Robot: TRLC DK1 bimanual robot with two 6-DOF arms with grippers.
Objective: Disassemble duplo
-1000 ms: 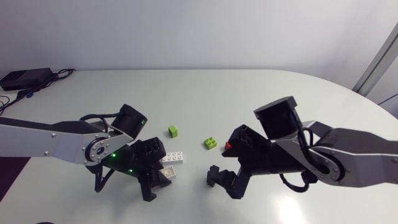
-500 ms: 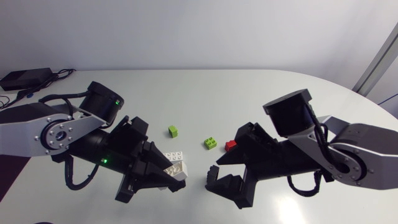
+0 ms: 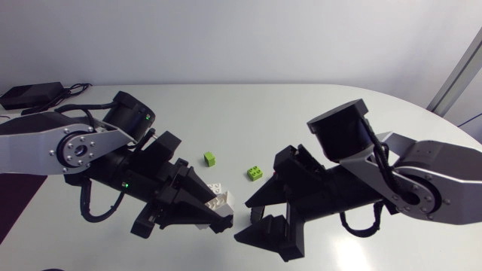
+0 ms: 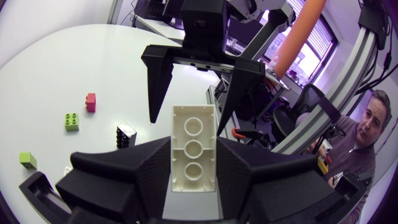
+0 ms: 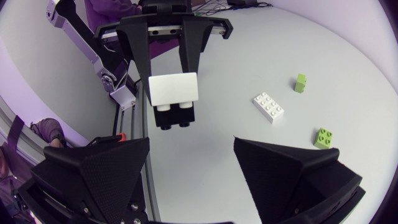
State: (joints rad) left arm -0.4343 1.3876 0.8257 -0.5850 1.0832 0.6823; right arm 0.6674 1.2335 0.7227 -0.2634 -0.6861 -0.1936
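Observation:
My left gripper [image 3: 217, 214] is shut on a white duplo brick [image 3: 221, 201] with a black brick under it, held off the table. In the left wrist view the white brick [image 4: 194, 149] stands between my fingers, hollow underside facing the camera. My right gripper [image 3: 253, 220] faces it a short way off, open and empty. In the right wrist view the white and black stack [image 5: 174, 98] hangs ahead of my open right gripper [image 5: 193, 180], pinched by the left gripper [image 5: 166, 67].
Loose bricks lie on the table: a small green brick [image 3: 209, 159], a green two-by-two brick [image 3: 255, 173], a flat white brick [image 5: 268, 106] and a red brick [image 4: 91, 102]. Cables and a black box [image 3: 30, 95] sit at the far left corner.
My left arm has lifted the white stack off the table and carried it right, toward the right gripper. My right gripper has swung round to face it, fingers spread.

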